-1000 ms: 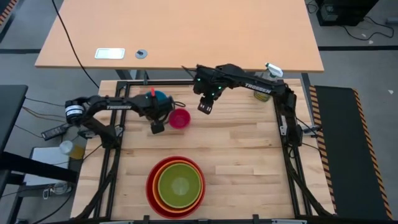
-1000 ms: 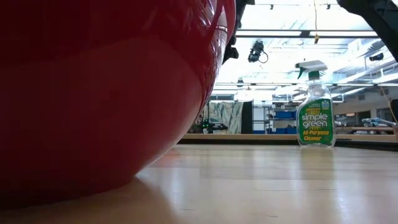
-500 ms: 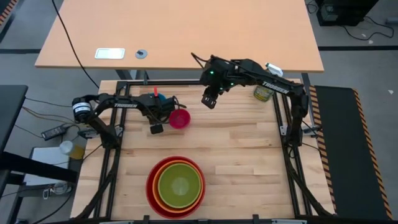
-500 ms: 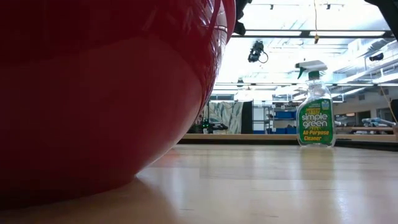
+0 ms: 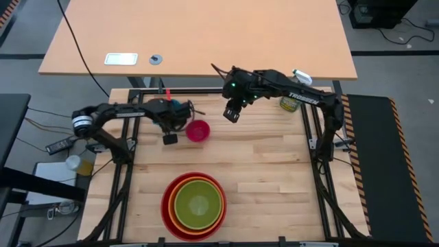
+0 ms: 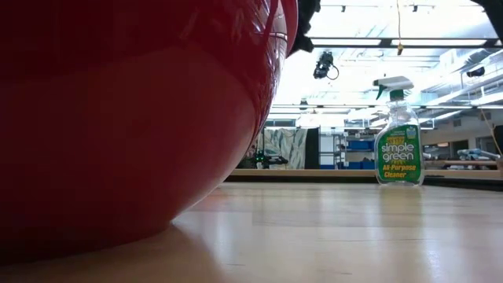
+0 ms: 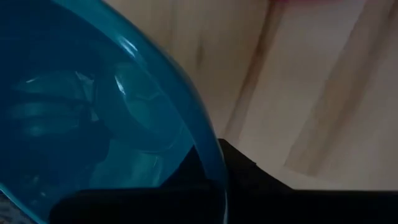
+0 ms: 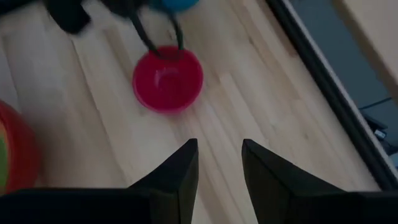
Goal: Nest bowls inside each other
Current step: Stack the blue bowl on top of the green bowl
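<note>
Hiding blue bowl (image 5: 182,108): left gripper (image 5: 180,116), clamped.

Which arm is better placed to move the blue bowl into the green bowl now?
Left. The left gripper is shut on the blue bowl's rim. The right gripper hangs open and empty to the right of the pink bowl.

We see a glossy, smooth plastic red bowl (image 6: 134,118), mirror-bright. The blue bowl (image 7: 93,124) by our left fingers is translucent glossy plastic. The table (image 5: 274,171) is smooth pale wood planks with a satin sheen. The spray bottle (image 6: 398,137) is clear plastic.
</note>
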